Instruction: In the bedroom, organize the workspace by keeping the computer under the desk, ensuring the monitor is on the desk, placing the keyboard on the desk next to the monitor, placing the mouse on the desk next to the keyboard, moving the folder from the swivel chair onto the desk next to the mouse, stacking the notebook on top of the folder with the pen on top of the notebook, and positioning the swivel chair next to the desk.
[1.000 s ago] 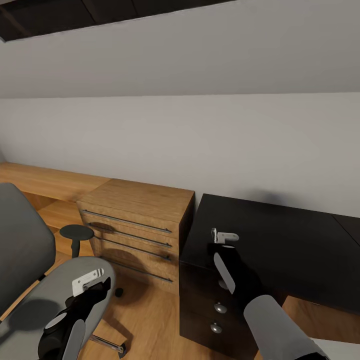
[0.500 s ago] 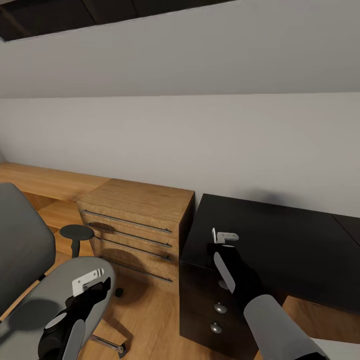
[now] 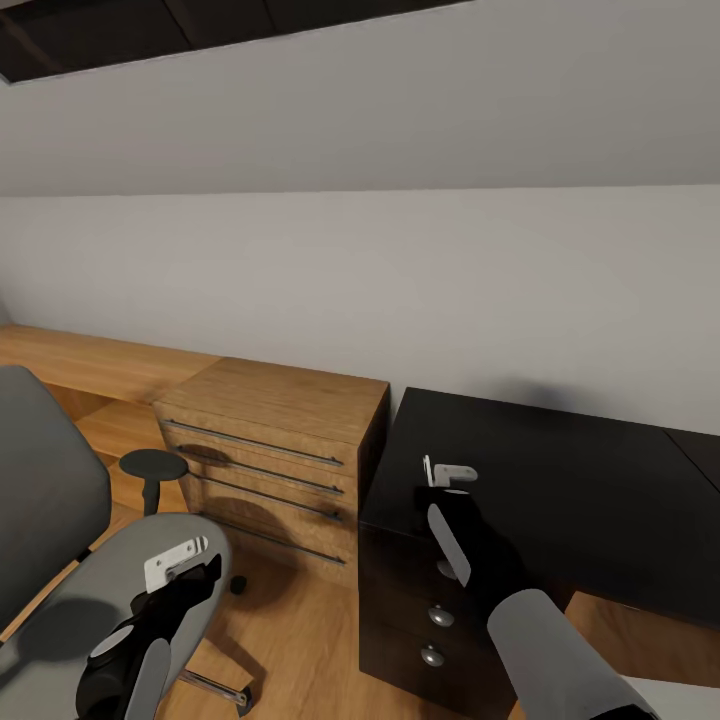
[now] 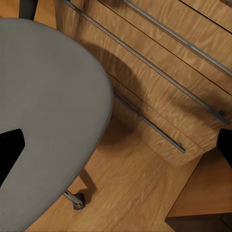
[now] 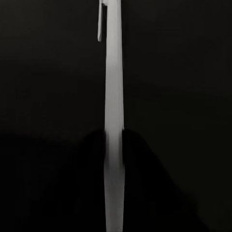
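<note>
My right pincer [image 3: 447, 478] pinches the pen [image 5: 112, 116] above the tabletop's [image 3: 600, 500] left end; left pincer [image 3: 180, 560], spread, hangs over the swivel chair [image 3: 60, 620].

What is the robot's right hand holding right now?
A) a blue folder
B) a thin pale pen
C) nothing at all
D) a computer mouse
B: in the right wrist view a thin pale pen with a clip runs straight out between the dark fingers, against the black top of the desk; in the head view the right gripper sits over that desk.
</note>
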Motion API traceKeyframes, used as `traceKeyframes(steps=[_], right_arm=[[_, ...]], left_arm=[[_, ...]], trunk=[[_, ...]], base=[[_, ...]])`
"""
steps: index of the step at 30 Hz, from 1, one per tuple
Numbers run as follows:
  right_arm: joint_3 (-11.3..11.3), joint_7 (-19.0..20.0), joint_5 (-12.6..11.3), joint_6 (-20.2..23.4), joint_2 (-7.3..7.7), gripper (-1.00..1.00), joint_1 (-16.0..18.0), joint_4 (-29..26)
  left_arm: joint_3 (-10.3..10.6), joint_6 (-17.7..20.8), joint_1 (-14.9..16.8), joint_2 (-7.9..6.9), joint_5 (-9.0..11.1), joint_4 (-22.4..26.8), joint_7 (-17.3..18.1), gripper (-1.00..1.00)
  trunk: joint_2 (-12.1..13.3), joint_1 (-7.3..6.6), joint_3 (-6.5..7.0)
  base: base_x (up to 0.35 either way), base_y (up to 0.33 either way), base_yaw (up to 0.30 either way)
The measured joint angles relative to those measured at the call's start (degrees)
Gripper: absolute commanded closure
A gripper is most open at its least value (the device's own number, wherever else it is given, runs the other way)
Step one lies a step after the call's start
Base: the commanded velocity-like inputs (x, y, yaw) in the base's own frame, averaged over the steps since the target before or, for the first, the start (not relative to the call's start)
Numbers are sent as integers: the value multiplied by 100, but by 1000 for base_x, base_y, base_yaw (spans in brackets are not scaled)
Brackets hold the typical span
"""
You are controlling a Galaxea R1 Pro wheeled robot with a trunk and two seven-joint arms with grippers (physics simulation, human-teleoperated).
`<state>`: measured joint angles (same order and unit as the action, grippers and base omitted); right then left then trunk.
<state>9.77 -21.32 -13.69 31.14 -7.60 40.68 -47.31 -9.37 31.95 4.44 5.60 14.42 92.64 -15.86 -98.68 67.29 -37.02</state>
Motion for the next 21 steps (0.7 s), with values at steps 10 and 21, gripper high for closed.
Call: traceKeyframes(steps=[10, 21], right_arm=[[1, -2, 10, -7, 0, 100, 0, 29], [-127, -9, -43, -29, 14, 100, -3, 184]], left_arm=[[0, -4, -1, 0, 0, 0, 0, -100], [0, -7, -2, 0, -7, 0, 0, -100]], trunk=[[39, -21, 17], [481, -259, 214]], base=[[0, 0, 0], [-141, 0, 0]])
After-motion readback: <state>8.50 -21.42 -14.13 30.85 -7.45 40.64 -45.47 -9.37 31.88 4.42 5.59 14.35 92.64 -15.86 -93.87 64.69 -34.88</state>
